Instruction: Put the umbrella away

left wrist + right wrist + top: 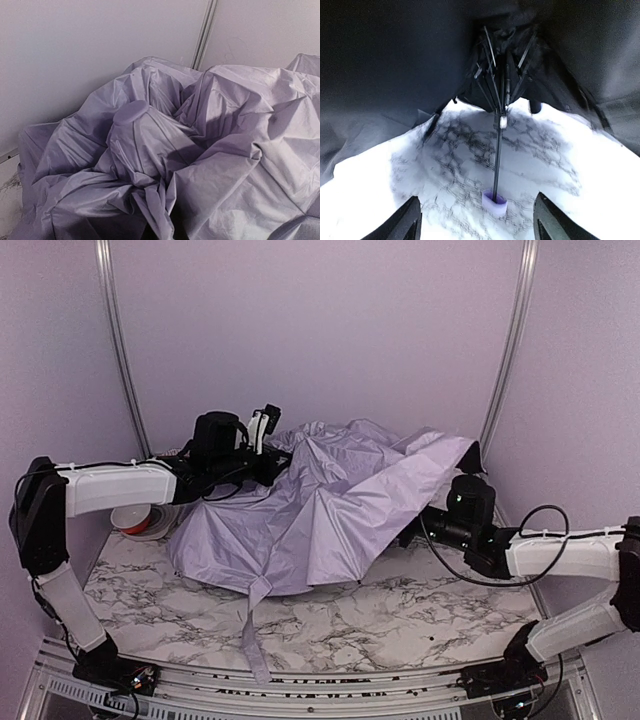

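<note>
**Umbrella lies collapsed on the table, right claw apart at its handle**

The umbrella (330,500) rests on the marble table (420,625) with its lavender fabric spread in loose folds over the middle and back of the top. Its closing strap (254,625) trails toward the near edge.

The left gripper (272,462) is at the back left edge of the fabric. Its fingers are together. In the left wrist view they are out of sight, but the cloth bunches toward the bottom of that picture, so it probably pinches a fold there. The round lavender cap (131,111) stands up among the folds.

The right gripper (477,201) reaches under the right side of the canopy. Its fingers (405,220) stand wide apart and hold nothing. Just ahead of them is the lavender handle (494,202), from which the thin black shaft (498,150) runs to the folded ribs (495,75) under the black lining.

A red and white round object (140,521) sits beside the left arm.
</note>
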You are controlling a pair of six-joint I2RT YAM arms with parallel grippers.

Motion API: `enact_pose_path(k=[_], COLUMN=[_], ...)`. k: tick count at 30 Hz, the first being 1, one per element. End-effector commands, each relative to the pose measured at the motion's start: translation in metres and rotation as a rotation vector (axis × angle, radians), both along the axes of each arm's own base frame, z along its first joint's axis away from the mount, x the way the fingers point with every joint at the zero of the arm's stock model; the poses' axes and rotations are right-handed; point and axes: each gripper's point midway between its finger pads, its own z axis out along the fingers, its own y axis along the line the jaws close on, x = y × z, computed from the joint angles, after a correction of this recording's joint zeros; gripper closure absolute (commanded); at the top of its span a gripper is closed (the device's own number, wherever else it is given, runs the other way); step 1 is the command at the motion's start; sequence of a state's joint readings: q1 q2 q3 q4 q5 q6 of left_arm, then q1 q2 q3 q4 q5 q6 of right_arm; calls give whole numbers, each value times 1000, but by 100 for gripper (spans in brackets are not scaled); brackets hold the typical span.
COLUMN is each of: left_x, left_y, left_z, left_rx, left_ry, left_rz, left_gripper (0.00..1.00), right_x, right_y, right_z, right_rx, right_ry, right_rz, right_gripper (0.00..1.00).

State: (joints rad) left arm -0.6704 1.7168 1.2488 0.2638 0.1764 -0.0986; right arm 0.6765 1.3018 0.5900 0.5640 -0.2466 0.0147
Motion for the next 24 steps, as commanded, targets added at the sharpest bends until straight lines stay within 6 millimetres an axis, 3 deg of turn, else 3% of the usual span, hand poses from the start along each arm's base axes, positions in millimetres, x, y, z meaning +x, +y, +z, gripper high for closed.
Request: enact_pose_path(k=[1, 4, 8, 13, 15, 18, 24], left_x=[19, 21, 17, 7, 4, 3, -1], left_y=[22, 26, 27, 28, 28, 29, 29], left_z=[9, 3, 6, 13, 10, 6, 2], left_rx=[-105, -85, -45, -24, -23, -20, -8], left_ry=[20, 12, -39, -82, -74, -65, -68], left_rz=[71, 90, 60, 19, 13, 11, -4], left_gripper=[100, 100, 100, 100, 100, 100, 100], right_x=[-25, -55, -123, -156, -152, -120, -20], right_y=[-24, -31, -28, -49, -58, -63, -57], right_z=[0, 25, 69, 143, 164, 176, 144], right_rx=[-30, 28, 109, 154, 152, 160, 27], right_ry=[87, 43, -69, -330, -417, -451, -322], right_rz=[97, 221, 542, 577, 503, 336, 73], right_gripper=[26, 24, 24, 25, 25, 21, 15])
